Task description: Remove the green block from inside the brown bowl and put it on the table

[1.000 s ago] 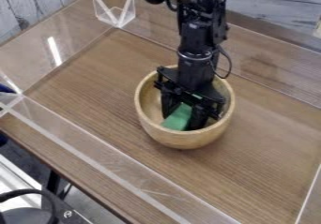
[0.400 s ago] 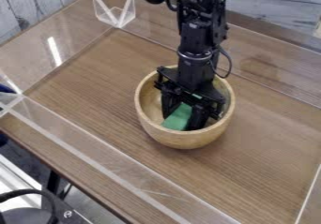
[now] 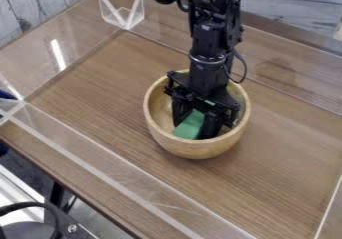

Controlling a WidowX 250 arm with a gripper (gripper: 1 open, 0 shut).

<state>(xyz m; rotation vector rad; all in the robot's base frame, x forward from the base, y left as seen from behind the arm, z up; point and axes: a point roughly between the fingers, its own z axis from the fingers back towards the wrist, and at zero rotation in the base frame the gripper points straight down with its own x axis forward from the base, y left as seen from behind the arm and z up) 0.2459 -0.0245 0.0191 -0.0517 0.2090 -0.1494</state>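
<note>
Gripper: the black gripper (image 3: 201, 111) reached down inside the brown bowl (image 3: 162, 120), its fingers drawn together and clamped on the green block (image 3: 190, 125).
Arm pose: the black arm (image 3: 211, 38) came in from the top of the view and dropped almost straight down, tilted only slightly, with the wrist directly above the bowl.
Green block: it sat between the fingertips, its lower end showing just below and to the left of them, inside the bowl near the bottom; whether it touched the bowl floor could not be told.
Brown bowl: it surrounded the gripper on all sides, with the thick rim nearest the camera lying below the fingertips in the view.
Table: the wood-grain table (image 3: 94, 93) spread out around the bowl, left and right of the gripper.
Clear walls: a low acrylic wall (image 3: 80, 168) ran along the table edge, well apart from the gripper on the near left side.
Change from the earlier pictures: none; arm, gripper, block and bowl stood exactly as they had a second before.
Writing or brands: none could be read.
</note>
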